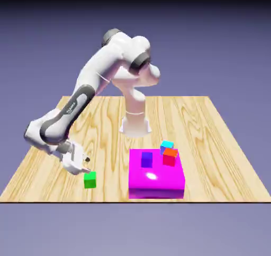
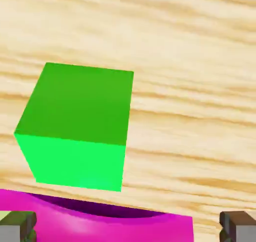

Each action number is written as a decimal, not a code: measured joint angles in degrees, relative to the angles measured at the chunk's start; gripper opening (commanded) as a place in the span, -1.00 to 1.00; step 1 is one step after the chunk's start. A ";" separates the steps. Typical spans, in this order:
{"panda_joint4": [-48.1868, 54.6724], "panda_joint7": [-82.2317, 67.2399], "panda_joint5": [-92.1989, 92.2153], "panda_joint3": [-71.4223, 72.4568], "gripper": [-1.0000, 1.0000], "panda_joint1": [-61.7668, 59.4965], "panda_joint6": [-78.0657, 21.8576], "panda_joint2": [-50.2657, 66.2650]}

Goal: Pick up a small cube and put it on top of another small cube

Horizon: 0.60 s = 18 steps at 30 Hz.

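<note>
Four cubes: green, purple, red, cyan; one big magenta block, all on a wooden table (image 1: 47,159).
Green cube (image 1: 90,179): sits alone on the bare wood near the front edge, toward the exterior view's left, well apart from the magenta block (image 1: 156,179); upright, flat on the table.
Gripper (image 1: 86,163): low over the table, just up and left of the green cube in the exterior view, tilted down toward it; whether it touches the cube cannot be told there.
Fingers: spread wide, holding nothing; in the hand view the two grey tips (image 2: 19,227) sit at the bottom corners, far apart.
Cube from the hand: in the hand view the green cube (image 2: 77,126) fills the left middle, ahead of the tips and closer to the left one; it is not between them.
Magenta in hand view: a magenta band (image 2: 100,226) lies across the bottom between the tips, below the cube.
Purple cube (image 1: 146,159): on top of the magenta block, left part.
Red cube (image 1: 170,157): on the block's top, far right corner area.
Cyan cube (image 1: 166,145): just behind the red cube, touching or nearly so; whether it rests on the block or behind it is unclear.
Arm (image 1: 79,101): white, bent down from the base to the exterior view's left.
</note>
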 measured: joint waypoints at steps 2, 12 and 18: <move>2.51 0.25 3.13 -2.56 0.00 0.23 -4.68 4.15; 15.06 1.48 18.80 -15.39 0.00 1.39 -28.08 24.92; 17.90 1.57 25.81 -19.28 0.00 3.89 -35.98 33.45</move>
